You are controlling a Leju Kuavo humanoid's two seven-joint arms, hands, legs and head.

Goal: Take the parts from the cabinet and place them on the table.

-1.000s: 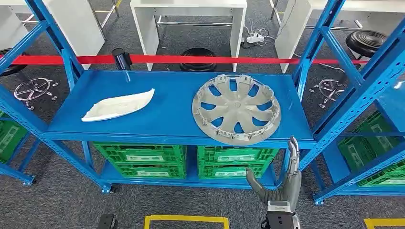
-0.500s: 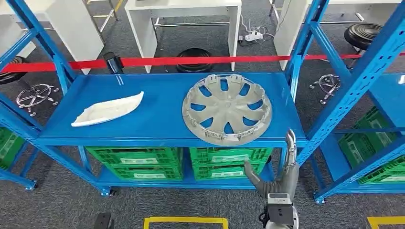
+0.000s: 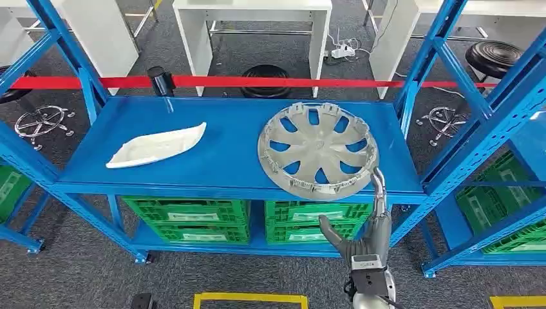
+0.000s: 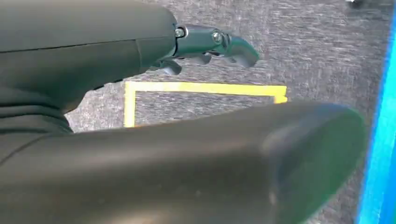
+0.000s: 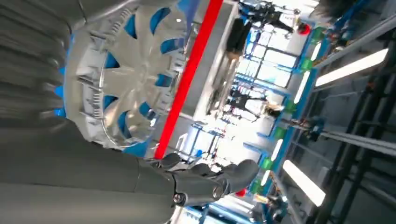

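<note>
Nothing has been taken from the cabinet yet, judging by how things lie: both parts rest on the upper shelf of the blue steel shelving rack (image 3: 232,183). The round silver-grey plastic wheel cover with curved spokes (image 3: 317,149) lies flat toward the right end of that shelf, its near rim at the front edge, and the long white curved plastic trim piece (image 3: 156,145) lies well apart from it toward the left end. The right robot hand (image 3: 367,228) is raised in front of the shelf, holding nothing, with its fingers straight up and thumb spread wide, the fingertips just beside the wheel cover's near rim. The left robot hand (image 4: 212,44) hangs over grey carpet, its fingers extended and thumb spread open, holding nothing. So the whole job remains: grasping each part, lifting it off the shelf and carrying it to a tabletop, the wheel cover seemingly first.
</note>
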